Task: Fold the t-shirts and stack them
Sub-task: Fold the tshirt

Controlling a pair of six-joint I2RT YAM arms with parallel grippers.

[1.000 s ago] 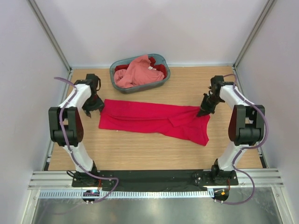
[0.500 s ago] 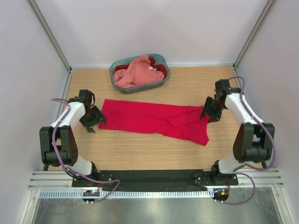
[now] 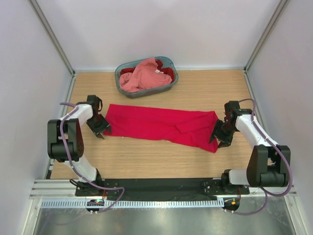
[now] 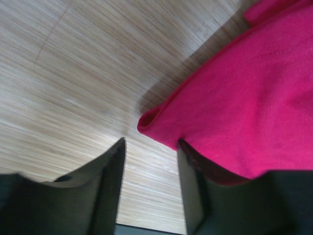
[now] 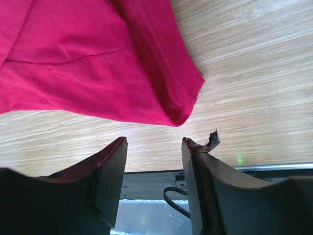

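Observation:
A bright crimson t-shirt lies spread in a long band across the table's middle. My left gripper stands open at its near left corner. In the left wrist view that corner sits just beyond the left gripper, one finger lies over the cloth's edge, and only bare wood shows between the jaws. My right gripper is open at the shirt's near right corner. In the right wrist view the hem corner lies just ahead of the right gripper, which holds nothing. A salmon pink t-shirt and a darker red one sit in the basket.
The grey-blue oval basket stands at the back centre. White walls and metal posts close the table on three sides. A black rail and metal strip run along the near edge, seen below the right fingers.
The right gripper opened, let go of the shirt's far right corner and moved down to its near right corner. The left gripper moved nearer along the left edge and narrowed somewhat.

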